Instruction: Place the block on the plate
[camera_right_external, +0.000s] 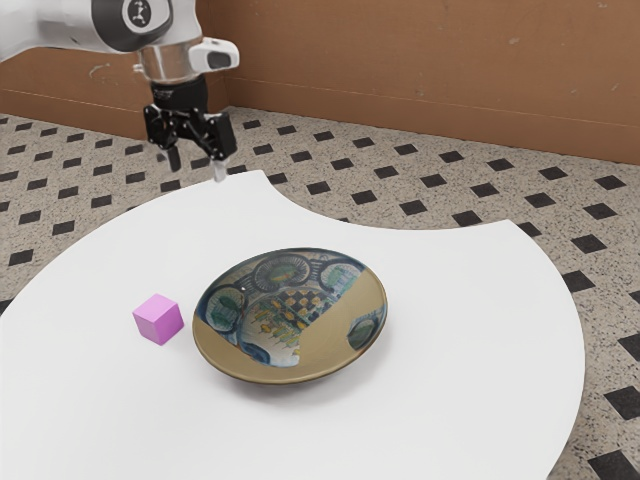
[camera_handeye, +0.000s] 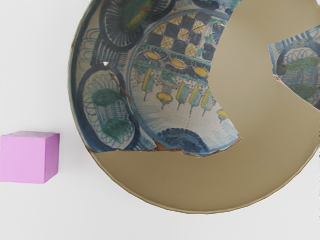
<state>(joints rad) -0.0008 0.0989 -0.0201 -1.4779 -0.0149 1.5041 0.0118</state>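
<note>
Reaching in from the upper left of the exterior view with the white arm (camera_right_external: 60, 27), bent at the wrist (camera_right_external: 170, 62) to point downward, raised above the level of the counter (camera_right_external: 460, 310). In the exterior view, backed by a brown wall (camera_right_external: 400, 70) across the top of the frame and a speckled floor (camera_right_external: 70, 165) set with dark squares. Also visible there, at upper center, a scooped-out stretch in the counter's curved edge. From the wrist view, looking down on the plate (camera_handeye: 170, 182) close up, with jagged borders between painted pattern and plain tan, plus a tiny white fleck in the blue. At the upper left of the exterior view, keeping the fingers (camera_right_external: 220, 170) open, parted by a distinct gap, well apart from both plate and block (camera_right_external: 158, 320). For the pinkish-purple block, see the lower left of the exterior frame: resting flat on the counter, beside the plate and near its rim, separated from it by a strip of bare white in both views.
</note>
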